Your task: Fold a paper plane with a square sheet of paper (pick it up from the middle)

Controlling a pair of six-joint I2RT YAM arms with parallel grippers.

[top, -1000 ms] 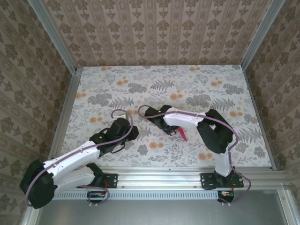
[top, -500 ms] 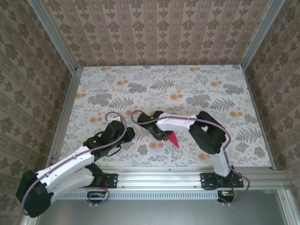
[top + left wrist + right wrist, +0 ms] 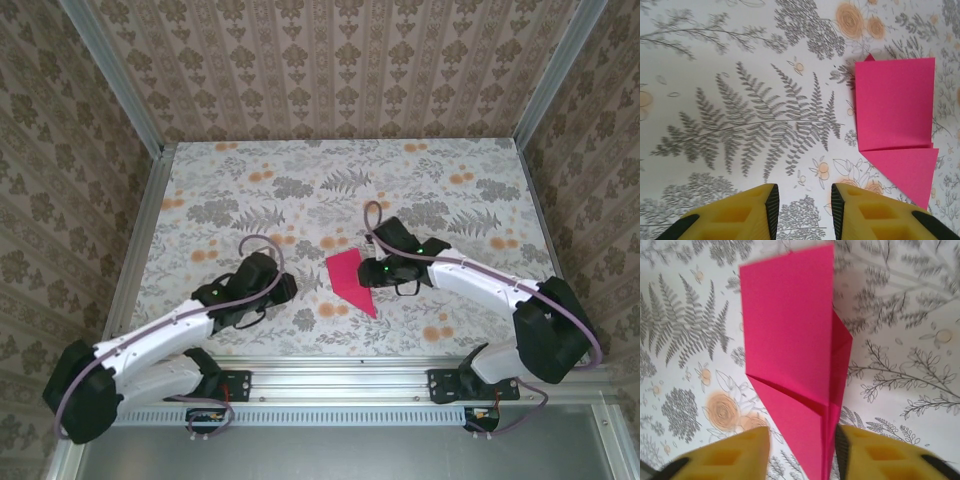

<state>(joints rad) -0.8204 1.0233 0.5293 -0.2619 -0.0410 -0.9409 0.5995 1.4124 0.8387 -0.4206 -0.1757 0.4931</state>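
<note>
The paper (image 3: 350,280) lies flat on the tabletop (image 3: 250,180), near the front edge and between the two arms. It is folded into a blunt dart, with a squarish body and a point toward the near side. It is thin and looks very light, so I expect it to bend, slide or lift at the least push. Its creases look sharp but would spring open if dragged. In the right wrist view one long flap (image 3: 840,355) stands a little proud of the layer above it.

The best hold is probably mid-body along the centre fold, where the layers stack and stiffen. A pinch at the point would likely curl it.

The right pincer (image 3: 802,450) is spread, and the paper's point lies in the gap between its yellow fingers (image 3: 875,455). I cannot tell whether they touch it. The left pincer (image 3: 802,210) is also spread, over bare tabletop, with the paper (image 3: 895,115) off to its right and clear of it.

The tabletop is smooth, with a fern and flower print, so a flat sheet has little edge to catch. Patterned walls (image 3: 330,60) close in three sides, and nothing else lies nearby.
</note>
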